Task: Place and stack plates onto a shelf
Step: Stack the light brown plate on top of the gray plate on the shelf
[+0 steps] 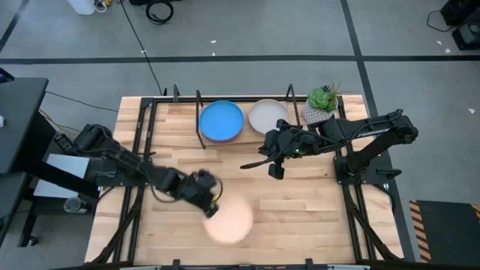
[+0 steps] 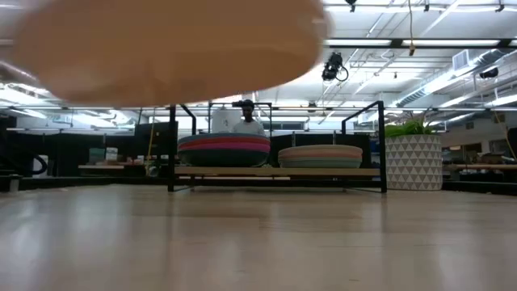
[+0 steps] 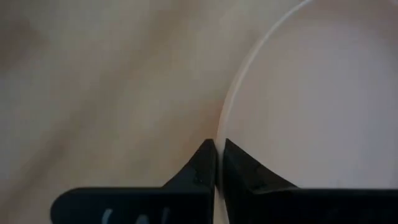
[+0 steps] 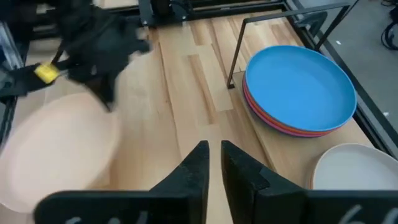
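On the near half of the table: the left gripper [image 1: 212, 206] pinches the rim of a tan plate [image 1: 229, 223], fingers closed tight on its edge.
Left wrist view: the two dark fingertips [image 3: 205, 163] meet across the pale rim of the tan plate [image 3: 323, 99]; only part of that plate shows, the rest is cut off.
Low view: the tan plate [image 2: 161, 48] fills the upper left as a large blur above the tabletop; the gripper holding it cannot be made out.
Shelf [image 1: 180, 120]: sits at the far edge of the table; its black frame and wire loops [image 4: 239, 50] stand around the stacks.
Left stack: bright blue plate [image 1: 221, 120] on top; in the low view the stack [image 2: 224, 150] shows teal, magenta and orange edges, lower layers hard to tell apart.
Right stack: cream plate [image 1: 268, 115] on top, just beside the blue one; the right arm covers part of its near rim.
Right gripper [image 1: 274, 166]: hovers over bare wood just in front of the shelf, holding nothing; fingers [image 4: 196, 168] near together with a narrow gap.
Potted plant [image 1: 322, 103]: in a white patterned pot at the shelf's right end.
Background: a person [image 2: 245, 117] shows behind the left stack, mostly hidden by it.
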`<action>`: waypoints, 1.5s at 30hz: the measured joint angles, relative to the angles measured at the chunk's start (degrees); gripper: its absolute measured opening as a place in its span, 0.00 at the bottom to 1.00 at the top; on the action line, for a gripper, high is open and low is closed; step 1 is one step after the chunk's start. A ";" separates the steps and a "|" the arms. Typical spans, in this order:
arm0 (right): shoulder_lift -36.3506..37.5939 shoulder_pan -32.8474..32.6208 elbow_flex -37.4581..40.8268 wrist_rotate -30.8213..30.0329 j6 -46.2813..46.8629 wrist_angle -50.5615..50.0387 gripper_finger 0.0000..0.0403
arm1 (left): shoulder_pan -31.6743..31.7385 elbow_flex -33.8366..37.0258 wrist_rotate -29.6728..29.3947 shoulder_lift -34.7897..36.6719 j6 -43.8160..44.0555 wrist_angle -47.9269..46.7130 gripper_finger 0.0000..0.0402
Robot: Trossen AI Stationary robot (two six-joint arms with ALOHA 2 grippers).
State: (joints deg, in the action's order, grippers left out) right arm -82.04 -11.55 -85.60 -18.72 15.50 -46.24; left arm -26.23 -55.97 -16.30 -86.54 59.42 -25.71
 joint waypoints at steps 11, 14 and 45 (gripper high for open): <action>6.41 5.82 0.00 2.51 -1.87 -1.51 0.39 | 15.18 -8.18 -11.81 0.22 -5.80 4.42 0.04; 9.86 6.74 -0.02 -2.83 -2.00 -1.39 0.43 | 21.24 -8.96 -10.01 0.04 -9.54 7.73 0.04; 18.33 8.37 -0.04 -11.93 -4.38 -1.05 0.42 | 56.01 -47.34 16.69 -35.55 -30.49 -0.79 0.04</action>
State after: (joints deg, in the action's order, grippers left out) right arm -63.70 -3.18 -85.65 -30.65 11.12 -47.29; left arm 29.78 -103.31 0.39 -122.09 28.93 -26.50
